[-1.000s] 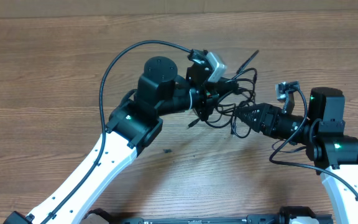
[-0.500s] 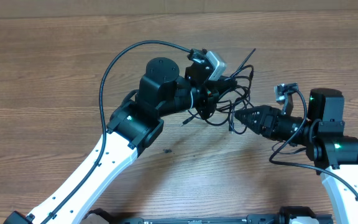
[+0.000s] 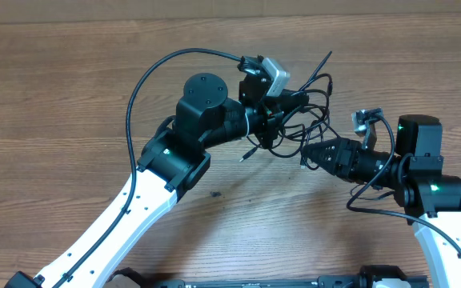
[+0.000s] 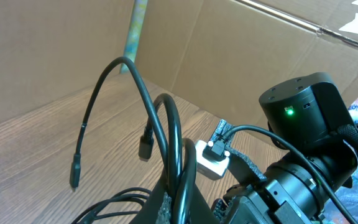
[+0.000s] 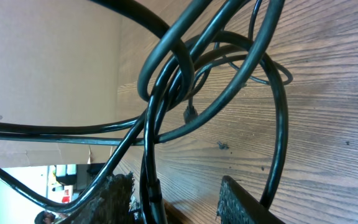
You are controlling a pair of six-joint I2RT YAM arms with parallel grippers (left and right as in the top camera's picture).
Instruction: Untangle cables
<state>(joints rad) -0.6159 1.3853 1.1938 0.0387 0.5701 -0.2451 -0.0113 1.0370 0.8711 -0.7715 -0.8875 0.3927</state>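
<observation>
The cables (image 3: 317,112) are a loose black tangle hanging between my two grippers above the wooden table. My left gripper (image 3: 283,104) is shut on two strands of the cables (image 4: 166,124), which arch up out of the jaws (image 4: 179,202). A small plug end (image 3: 248,156) dangles below it. My right gripper (image 3: 306,156) is open just right of the tangle. In the right wrist view one strand (image 5: 229,74) runs down between the fingers (image 5: 176,199), close to the left finger, and another loop passes the right finger.
The table (image 3: 70,96) is brown wood grain with a small dark speck (image 3: 213,194). A cardboard wall (image 4: 241,56) stands along the far edge. The left arm's thick black wire (image 3: 146,80) loops out to the left.
My left gripper has moved slightly toward the far edge with the cables, pulling the tangle up and tighter. The right gripper has stayed almost in place.
</observation>
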